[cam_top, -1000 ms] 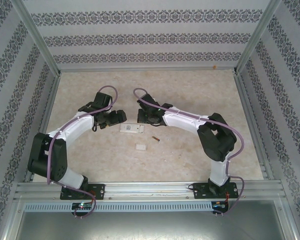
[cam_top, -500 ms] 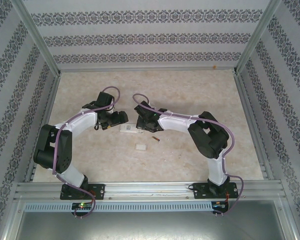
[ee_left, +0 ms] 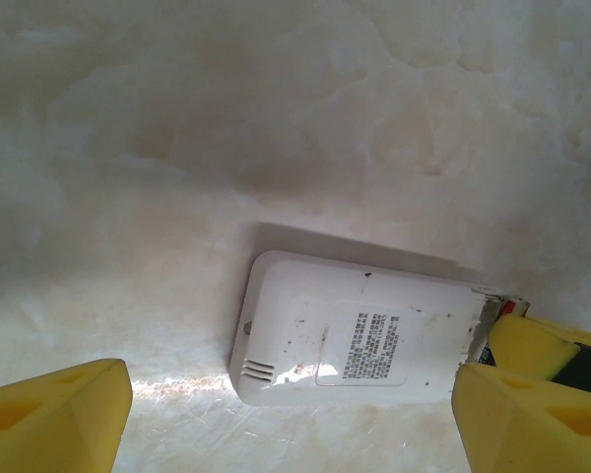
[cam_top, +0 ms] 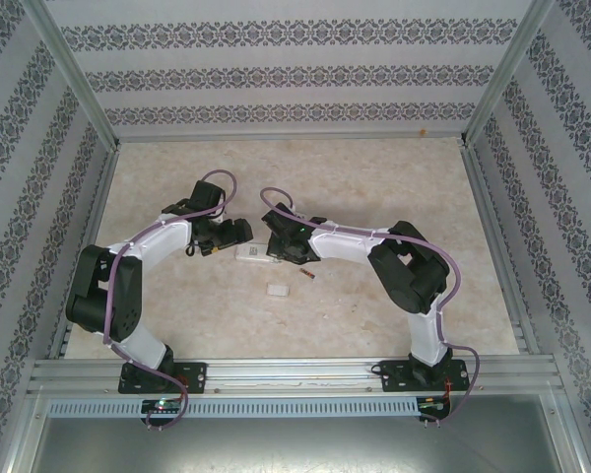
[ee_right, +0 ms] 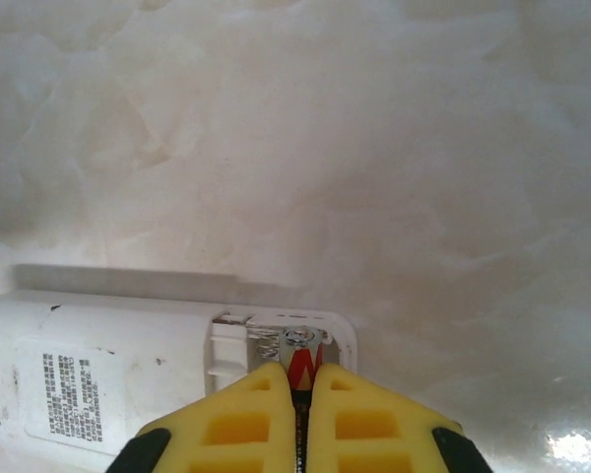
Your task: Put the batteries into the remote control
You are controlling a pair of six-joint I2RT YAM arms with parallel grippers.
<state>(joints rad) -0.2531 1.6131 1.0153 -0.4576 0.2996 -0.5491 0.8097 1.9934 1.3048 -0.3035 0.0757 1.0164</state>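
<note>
Right jaws closed and empty at remote (ee_right: 98,365) compartment

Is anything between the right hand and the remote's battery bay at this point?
Nothing visible stands in the way. The right hand is shut on nothing; the battery's red-marked end sits right at the open bay of the remote. The bay is uncovered, with a spring contact exposed.

right pincer (ee_right: 295,382): closed, empty
battery: red end at the open compartment (ee_right: 266,340)
remote (ee_right: 108,365): white, label up, on the desk (ee_right: 374,148)
</note>
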